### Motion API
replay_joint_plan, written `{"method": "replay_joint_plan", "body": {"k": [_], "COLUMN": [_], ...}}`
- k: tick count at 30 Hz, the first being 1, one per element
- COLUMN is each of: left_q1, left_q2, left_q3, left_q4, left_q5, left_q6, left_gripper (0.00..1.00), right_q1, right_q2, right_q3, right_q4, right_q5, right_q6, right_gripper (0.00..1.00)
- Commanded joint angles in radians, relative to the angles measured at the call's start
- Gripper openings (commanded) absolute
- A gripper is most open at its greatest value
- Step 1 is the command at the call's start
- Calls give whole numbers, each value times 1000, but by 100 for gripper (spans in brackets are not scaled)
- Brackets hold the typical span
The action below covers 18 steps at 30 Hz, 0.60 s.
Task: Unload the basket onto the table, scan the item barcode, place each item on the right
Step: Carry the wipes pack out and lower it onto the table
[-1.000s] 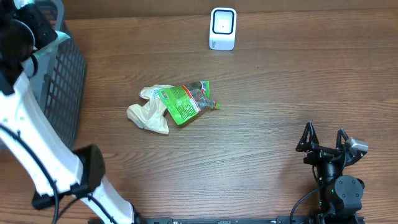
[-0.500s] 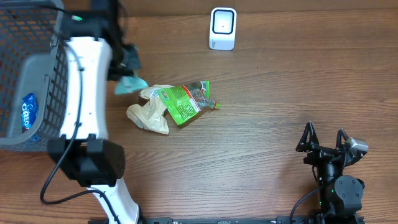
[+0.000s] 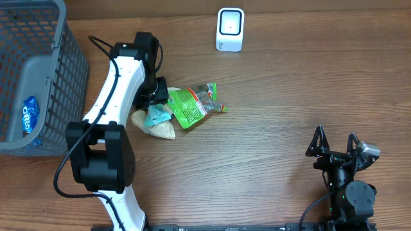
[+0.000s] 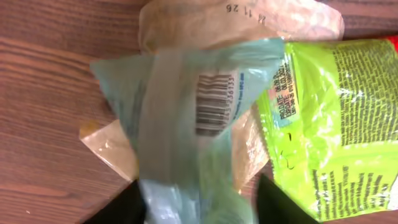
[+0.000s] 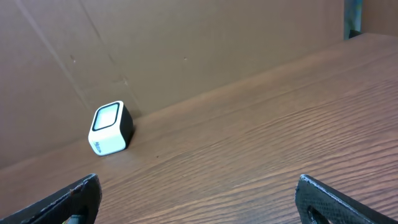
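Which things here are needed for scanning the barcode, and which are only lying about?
Needed: pale teal plastic packet with barcode; white cube-shaped scanner.
Lying about: green foil packet; beige crumpled packet; grey mesh basket; blue packet inside it.

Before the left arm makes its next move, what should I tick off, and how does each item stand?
1. Barcode on teal packet faces the wrist camera: ok.
2. Left jaws gripping that packet: cannot tell; it sits between them, contact unclear.
3. Teal packet clear of tan packet and green packet: not ok, it overlaps both.
4. Scanner upright, bare table in front of it: ok.
5. Right jaws open and parked away from the packets: ok.
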Motion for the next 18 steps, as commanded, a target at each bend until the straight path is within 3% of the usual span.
{"method": "replay_joint_plan", "body": {"k": [1, 7, 16, 18], "left_q1": [5, 6, 48, 60], "left_q2": [-22, -22, -23, -46], "left_q3": [35, 247, 835, 906], "left_q4": [-15, -140, -444, -443], "left_q5": [11, 28, -59, -37], "left_q6": [-1, 8, 7, 60], "left_gripper": [57, 57, 60, 64], "right_q1": [6, 6, 6, 6], "right_q2": [-8, -8, -8, -8], "right_q3": [1, 1, 1, 1], "right_q4": [5, 5, 5, 5], "right_q5": [14, 14, 14, 14], "right_q6": [-3, -3, -3, -3], "right_gripper": [100, 100, 100, 100]}}
